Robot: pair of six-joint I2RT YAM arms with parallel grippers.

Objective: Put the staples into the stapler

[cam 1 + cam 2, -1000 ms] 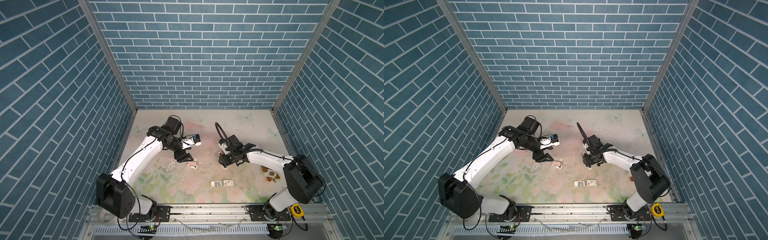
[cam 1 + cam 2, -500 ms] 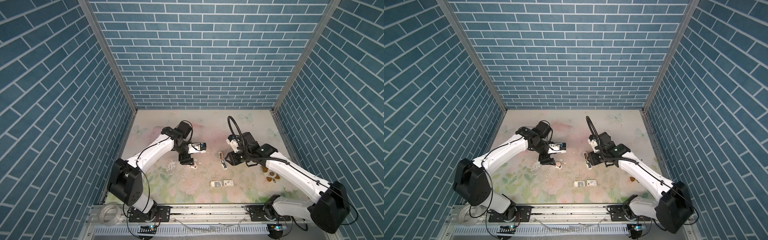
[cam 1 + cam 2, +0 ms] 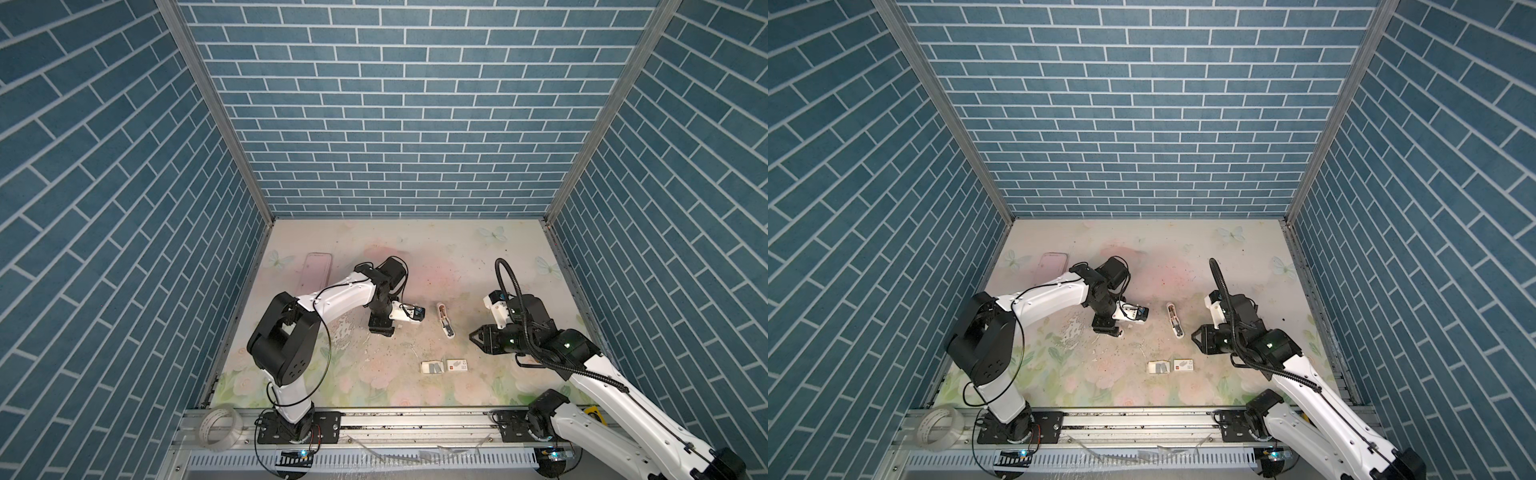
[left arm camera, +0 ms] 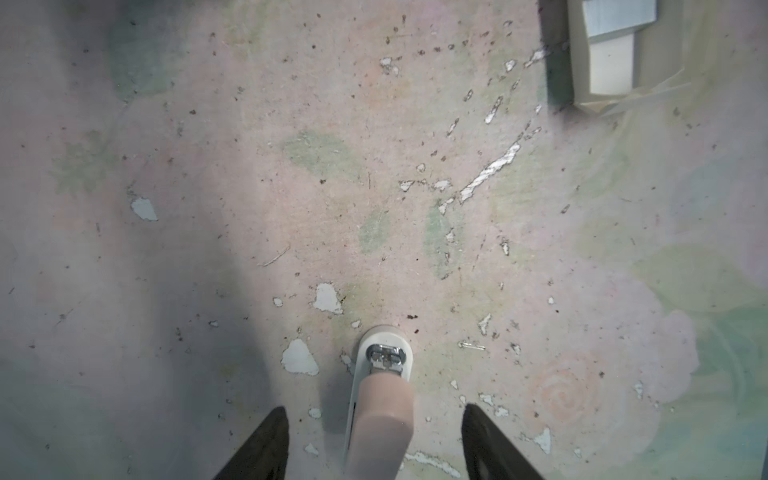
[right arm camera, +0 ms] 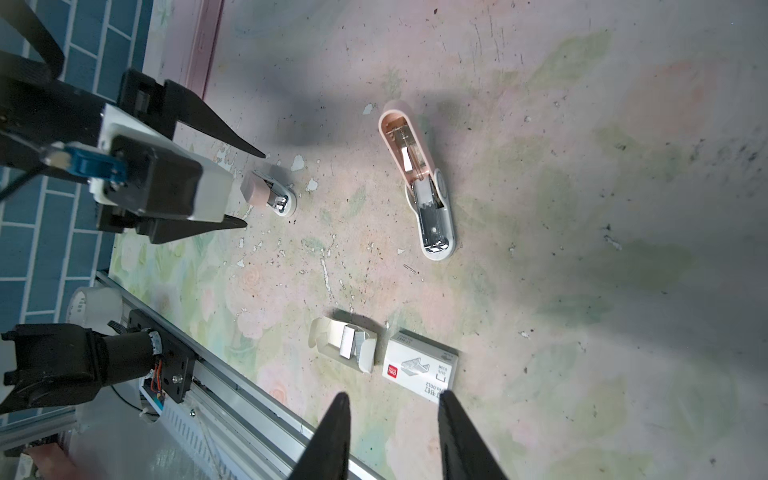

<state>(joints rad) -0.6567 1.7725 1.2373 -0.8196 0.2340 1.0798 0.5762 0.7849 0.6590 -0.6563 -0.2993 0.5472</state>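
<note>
hovering with both pincers spread and nothing gripped, i see several ways this could slip. my right pincer point(image 5: 393, 394) hangs above the table point(image 5: 582, 208) with its fingers apart, near the white sleeve point(image 5: 419, 365) with the red mark and the card tray point(image 5: 320, 332) just beside it. the staples point(image 5: 349, 341) lie in that tray as short grey strips, not yet touched. the open stapler point(image 5: 419, 183) lies flat in the middle of the table, its lid folded back and its metal channel bare, well apart from the tray.

my left pincer point(image 4: 374, 407) stands low over a second, closed stapler point(image 4: 382, 419), a finger on each side and neither touching it.

the likeliest trouble, as i judge it, starts at the tray. the strips are thin and sit low between its card flaps, so my right fingers may close on the card or on the sleeve instead. they could also pinch a strip so hard that it breaks into bits. a strip held crooked would not drop into the channel. the open stapler lies free on the table, so a push from the strip could slide it away. and if my left fingers close off-centre, the closed stapler may skid or tip.
</note>
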